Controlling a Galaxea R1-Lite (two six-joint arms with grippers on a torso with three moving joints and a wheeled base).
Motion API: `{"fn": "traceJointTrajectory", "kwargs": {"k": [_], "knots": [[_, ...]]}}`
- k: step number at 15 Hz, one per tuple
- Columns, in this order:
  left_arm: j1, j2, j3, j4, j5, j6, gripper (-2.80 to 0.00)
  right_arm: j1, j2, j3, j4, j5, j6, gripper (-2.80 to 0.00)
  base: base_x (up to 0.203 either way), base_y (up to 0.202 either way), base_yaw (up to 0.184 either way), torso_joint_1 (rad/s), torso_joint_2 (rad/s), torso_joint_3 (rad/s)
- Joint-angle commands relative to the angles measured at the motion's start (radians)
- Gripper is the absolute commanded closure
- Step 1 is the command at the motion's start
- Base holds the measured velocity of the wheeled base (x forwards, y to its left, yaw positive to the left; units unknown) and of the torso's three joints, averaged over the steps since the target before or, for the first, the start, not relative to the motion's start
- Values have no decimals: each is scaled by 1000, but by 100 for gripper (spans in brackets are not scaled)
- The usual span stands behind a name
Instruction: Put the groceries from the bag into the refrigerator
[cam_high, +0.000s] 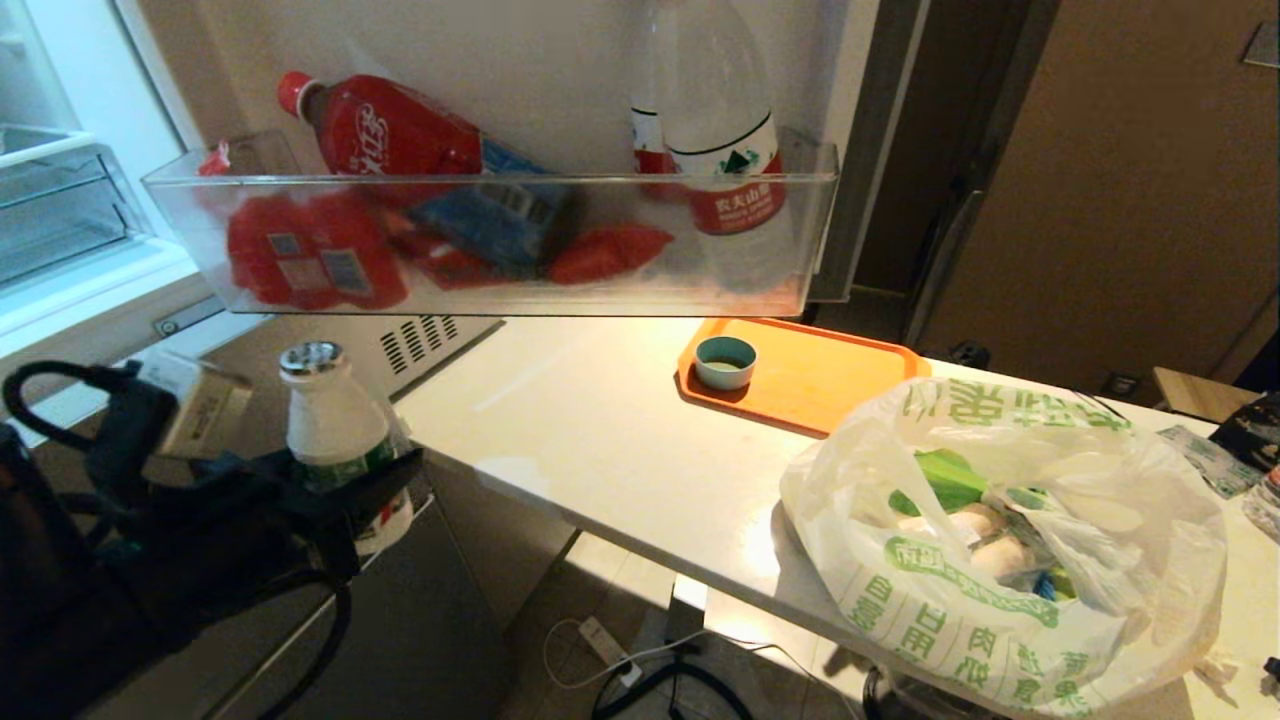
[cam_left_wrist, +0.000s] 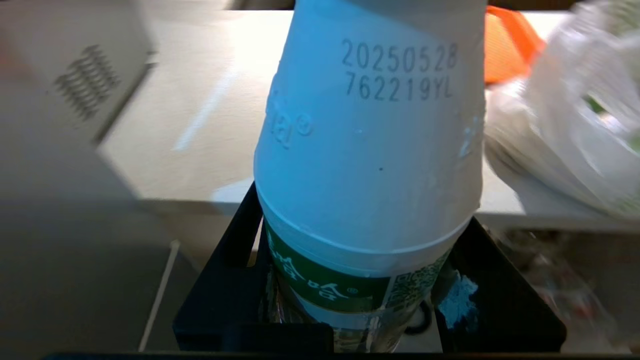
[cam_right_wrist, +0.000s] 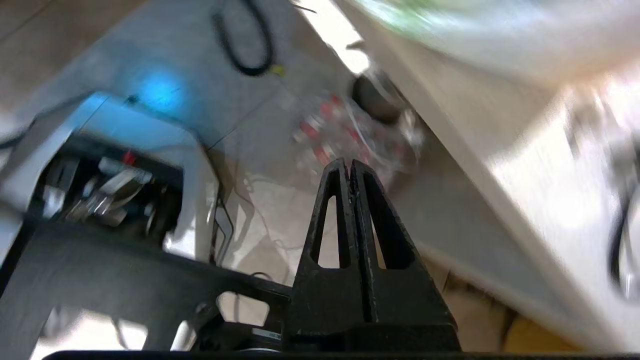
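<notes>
Head view first: the left gripper (cam_high: 345, 490) is low at the left, off the edge of the white table (cam_high: 600, 440), fingers clamped round the green-labelled waist of the white bottle (cam_high: 335, 425), which stands upright, long axis vertical, silvery cap on top. Here is the relation that matters: the refrigerator's open door bin (cam_high: 490, 245) hangs above and ahead of that bottle, clear plastic, already holding red bottles, a blue pack and a clear water bottle (cam_high: 722, 130) with a red label. So the bottle looks to need lifting up and forward over the bin's front lip, and the left arm is plainly the nearer one. Off to the right on the table sits the bag (cam_high: 1000, 560), crinkly translucent white with green characters, mouth open on pale beige lumps (cam_high: 985, 540) and something green; behind it an orange tray (cam_high: 810, 375) with a small teal cup (cam_high: 725, 361). Left wrist view now: the bottle (cam_left_wrist: 370, 150) fills the picture, smooth matte white plastic, a printed date code on its shoulder, glossy green label lower down between the black fingers (cam_left_wrist: 235, 280), held firm. Right wrist view: the right gripper (cam_right_wrist: 351, 172) is empty, its black slotted fingers pressed together, pointing at the floor beside the table's edge, cables below.
</notes>
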Motion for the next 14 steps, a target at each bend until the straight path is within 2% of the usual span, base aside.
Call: {"fn": "traceJointTrajectory", "kwargs": {"k": [1, 4, 6, 7, 9, 10, 11, 13, 14], "knots": [[55, -36, 4, -3, -2, -4, 0, -30, 29, 1, -1, -18, 36, 0, 0, 0, 0, 0, 0, 0], [111, -35, -11, -3, -3, -14, 0, -105, -24, 1, -3, -21, 44, 0, 0, 0, 0, 0, 0, 0], [123, -73, 2, -4, -1, -21, 0, -234, -112, 1, -3, -19, 35, 0, 0, 0, 0, 0, 0, 0], [153, -115, 18, -2, -9, -63, 0, -298, -205, 1, -2, -15, 9, 0, 0, 0, 0, 0, 0, 0], [195, -117, 20, 34, -63, -124, 0, -392, -384, 2, 3, 42, -87, 0, 0, 0, 0, 0, 0, 0], [197, -137, 26, 44, -66, -111, 0, -425, -433, 2, 5, 77, -123, 0, 0, 0, 0, 0, 0, 0], [204, -167, 30, 52, -63, -87, 0, -455, -446, 2, 9, 121, -128, 0, 0, 0, 0, 0, 0, 0], [260, -181, 19, 57, -59, -77, 0, -467, -440, 7, 11, 247, -134, 0, 0, 0, 0, 0, 0, 0], [283, -207, 8, 58, -57, -72, 0, -468, -440, 10, 12, 256, -119, 0, 0, 0, 0, 0, 0, 0]]}}
